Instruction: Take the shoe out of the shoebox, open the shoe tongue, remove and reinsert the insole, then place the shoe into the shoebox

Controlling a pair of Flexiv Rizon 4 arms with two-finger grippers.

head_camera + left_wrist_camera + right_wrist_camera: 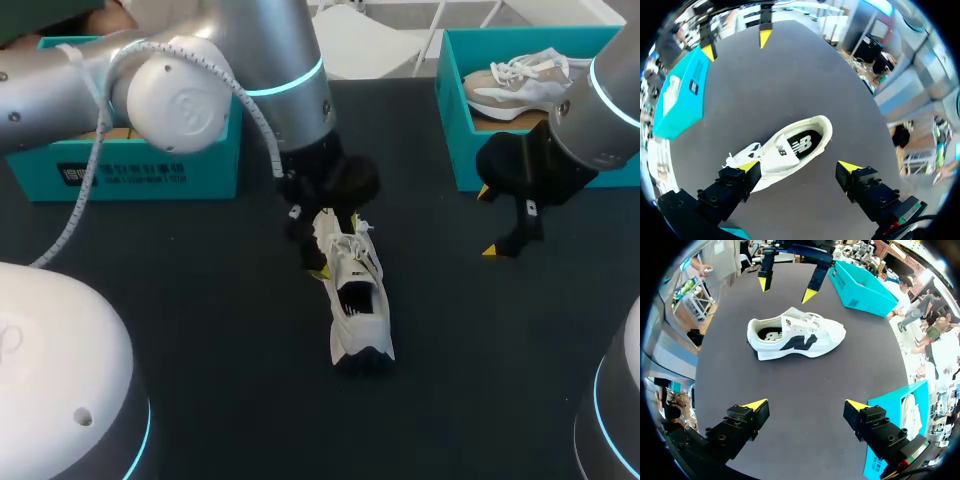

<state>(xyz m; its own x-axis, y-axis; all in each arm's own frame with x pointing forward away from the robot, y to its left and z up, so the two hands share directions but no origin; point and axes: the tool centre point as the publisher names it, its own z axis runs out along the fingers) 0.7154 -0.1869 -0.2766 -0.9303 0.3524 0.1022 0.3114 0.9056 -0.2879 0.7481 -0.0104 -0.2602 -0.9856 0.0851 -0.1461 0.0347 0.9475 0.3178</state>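
Shoe toe hidden (beneath left gripper).

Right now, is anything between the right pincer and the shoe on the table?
Nothing visible. Only bare table lies between the right pincer and the shoe. The left pincer hangs open beyond the shoe, out of that path.
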